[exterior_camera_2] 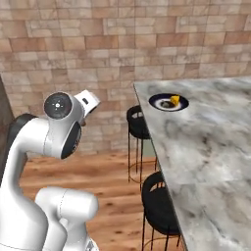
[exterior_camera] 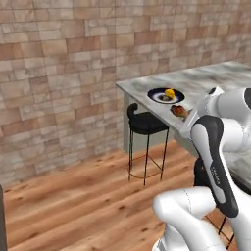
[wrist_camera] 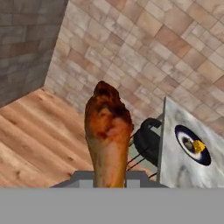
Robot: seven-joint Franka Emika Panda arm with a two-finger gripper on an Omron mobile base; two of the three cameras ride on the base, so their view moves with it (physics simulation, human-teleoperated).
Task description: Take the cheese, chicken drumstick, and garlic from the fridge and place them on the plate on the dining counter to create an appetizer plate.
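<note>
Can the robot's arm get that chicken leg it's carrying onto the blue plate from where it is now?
Probably yes. The end effector is shut on the chicken drumstick, and the plate sits near the dining counter corner with only the cheese on it. Nothing stands between; a stool sits below the counter edge.

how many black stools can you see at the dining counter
2. One stool stands near the counter's far corner, below the plate. The second stool sits nearer the robot along the same edge. Others may be hidden behind the dining counter.
</note>
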